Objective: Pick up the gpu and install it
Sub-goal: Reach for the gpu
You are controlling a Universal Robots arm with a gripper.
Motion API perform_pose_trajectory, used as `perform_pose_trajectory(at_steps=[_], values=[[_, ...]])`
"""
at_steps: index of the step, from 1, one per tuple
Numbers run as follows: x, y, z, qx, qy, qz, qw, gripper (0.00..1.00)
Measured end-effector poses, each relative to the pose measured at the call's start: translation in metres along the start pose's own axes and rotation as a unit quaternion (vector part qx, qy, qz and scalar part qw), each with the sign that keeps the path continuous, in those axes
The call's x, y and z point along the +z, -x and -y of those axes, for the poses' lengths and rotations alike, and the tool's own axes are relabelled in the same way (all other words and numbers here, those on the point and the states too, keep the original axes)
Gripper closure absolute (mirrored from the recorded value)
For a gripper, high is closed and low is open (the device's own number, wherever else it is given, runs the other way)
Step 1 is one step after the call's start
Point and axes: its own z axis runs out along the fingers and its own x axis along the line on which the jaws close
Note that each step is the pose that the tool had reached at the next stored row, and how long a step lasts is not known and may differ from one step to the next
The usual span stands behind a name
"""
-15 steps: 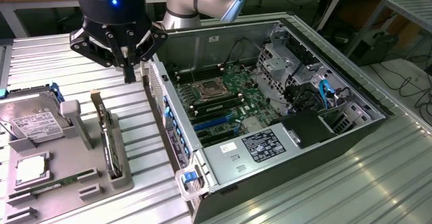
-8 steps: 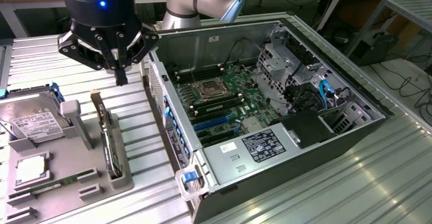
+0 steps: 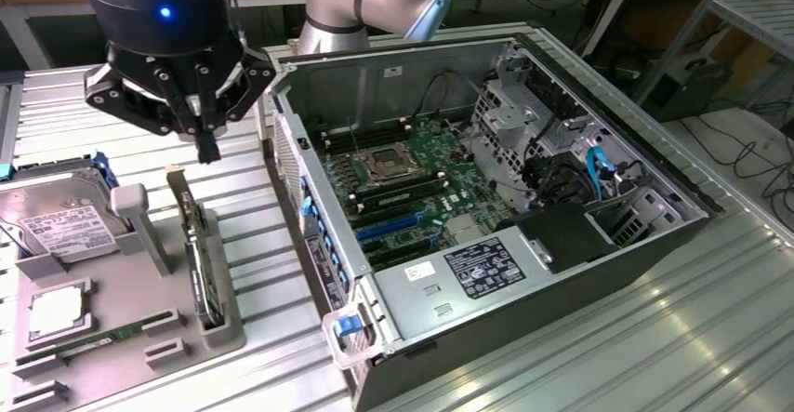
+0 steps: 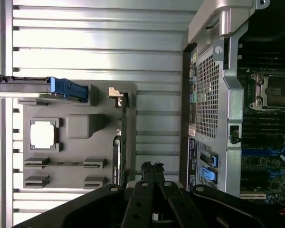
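Your claw [image 3: 207,149] is pinched closed, empty; the gpu [image 3: 195,245] stands at its 6 o'clock. Spread it, then centre on the edge.

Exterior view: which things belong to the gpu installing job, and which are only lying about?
Job: gpu, standing on edge in the grey holder; shut hand, close to it but apart; open computer case.
Lying about: hard drive; processor chip; memory stick.
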Motion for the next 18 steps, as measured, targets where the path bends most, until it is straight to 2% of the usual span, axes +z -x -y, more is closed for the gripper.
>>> perform_pose_trajectory(at_steps=[2,5,6,7,13,16,18], values=[[0.0005,-0.004,-0.0001,0.000,0.0000,0.0019,1.0000,0.89],[0.0012,-0.013,-0.0002,-0.001,-0.0003,0.0126,0.9999,0.89],[0.0014,-0.017,-0.0003,-0.001,-0.0003,0.0151,0.9999,0.89],[0.0016,-0.019,-0.0003,-0.001,-0.0003,0.0157,0.9999,0.89],[0.0025,-0.035,-0.0002,-0.001,-0.0001,0.0156,0.9999,0.89],[0.0036,-0.040,-0.0003,-0.001,-0.0001,0.0137,0.9999,0.89],[0.0045,-0.044,0.0002,-0.001,0.0000,0.0110,0.9999,0.89]])
